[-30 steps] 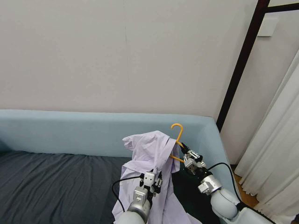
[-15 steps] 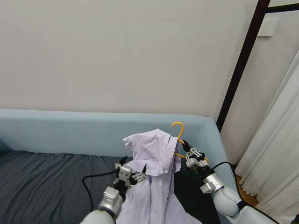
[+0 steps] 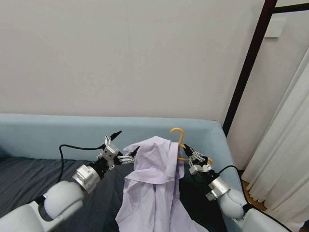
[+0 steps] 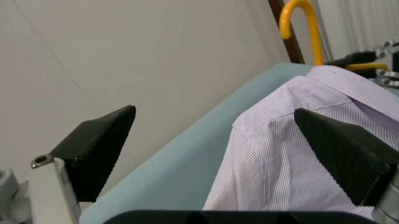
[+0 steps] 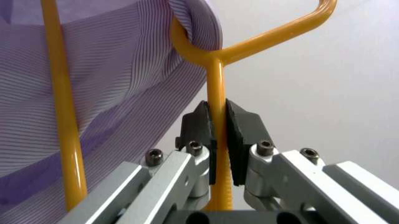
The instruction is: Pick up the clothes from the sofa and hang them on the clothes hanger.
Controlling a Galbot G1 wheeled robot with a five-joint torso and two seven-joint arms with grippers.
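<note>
Over one sofa [image 3: 58, 133], one shirt [image 3: 154, 179] on one hanger [image 3: 176, 132] in clenched right end effector [image 3: 189, 155]; left end effector [image 3: 127, 141] released

Shirt [image 3: 154, 188] on hanger [image 3: 176, 131] just beside left pincer [image 3: 129, 140], sofa backrest [image 3: 48, 133] behind, seat [image 3: 29, 188] open leftward

Left gripper [image 3: 126, 141] withdrew from shirt [image 3: 154, 193]

- We see a plain pale wall [image 3: 120, 58] behind, with a thin vertical seam in it.
- Before it stands a sofa [image 3: 58, 133] with a light blue back and a dark grey seat.
- On the right a dark post [image 3: 246, 67] rises, and a white curtain [image 3: 285, 159] hangs beside it.
</note>
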